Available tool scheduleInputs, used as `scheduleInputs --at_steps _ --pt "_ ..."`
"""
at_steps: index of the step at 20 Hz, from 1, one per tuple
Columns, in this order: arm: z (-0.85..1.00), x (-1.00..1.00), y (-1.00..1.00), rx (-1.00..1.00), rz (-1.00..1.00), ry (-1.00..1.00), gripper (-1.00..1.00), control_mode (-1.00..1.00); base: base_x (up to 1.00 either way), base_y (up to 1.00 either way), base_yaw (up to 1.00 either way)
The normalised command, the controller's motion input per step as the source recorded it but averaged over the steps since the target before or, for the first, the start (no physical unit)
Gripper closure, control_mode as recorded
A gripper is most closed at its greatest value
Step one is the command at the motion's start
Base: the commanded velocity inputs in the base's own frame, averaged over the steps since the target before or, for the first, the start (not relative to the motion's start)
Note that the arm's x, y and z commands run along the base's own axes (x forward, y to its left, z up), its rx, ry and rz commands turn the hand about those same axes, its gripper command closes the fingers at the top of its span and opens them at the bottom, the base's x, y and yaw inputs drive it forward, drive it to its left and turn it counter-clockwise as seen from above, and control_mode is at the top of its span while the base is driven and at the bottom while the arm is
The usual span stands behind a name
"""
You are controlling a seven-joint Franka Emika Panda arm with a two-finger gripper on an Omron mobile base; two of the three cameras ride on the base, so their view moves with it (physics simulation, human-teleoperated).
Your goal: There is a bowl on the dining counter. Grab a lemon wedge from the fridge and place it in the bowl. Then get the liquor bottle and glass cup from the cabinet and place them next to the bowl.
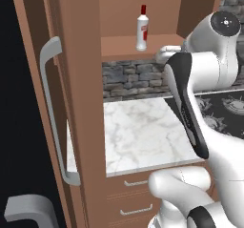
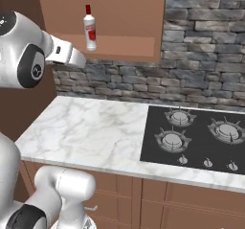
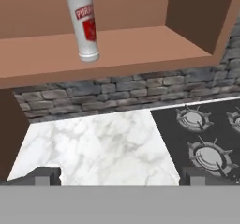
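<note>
From the left base view, the liquor bottle (image 1: 142,27) stands upright on the open shelf of the cabinet (image 1: 138,45), red cap on, nothing touching it, and my arm is raised at the right with the hand end reaching toward the shelf edge, well to the bottle's right; so by my reckoning the bottle leg is only at the approach. A long grey handle (image 1: 55,112) on a brown door fills the left side, with the marble counter (image 1: 143,136) beyond it. From the right base view, the same bottle (image 2: 89,28) sits alone on the shelf (image 2: 124,46) above the stone wall (image 2: 201,65), my wrist is just beside it to the left and a little lower, and below lies the marble counter with the black stove (image 2: 196,139); I see no glass cup on the visible part of the shelf, so I cannot say where it is. From the hand view, my gripper (image 3: 119,175) has its fingers spread wide and empty, the bottle (image 3: 84,24) up and left of centre and apart from them. Whether the lemon step is done, these views cannot tell me; the bottle and cup remain to be carried.
</note>
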Motion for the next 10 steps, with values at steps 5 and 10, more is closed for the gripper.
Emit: scheduleInputs --at_steps 5,10 --pt "0.17 0.7 0.15 0.0 0.05 -0.05 -1.0 -1.0 0.0 0.0 0.0" --pt "0.24 0.75 0.11 0.0 0.05 -0.06 -1.0 -1.0 0.0 0.0 0.0"
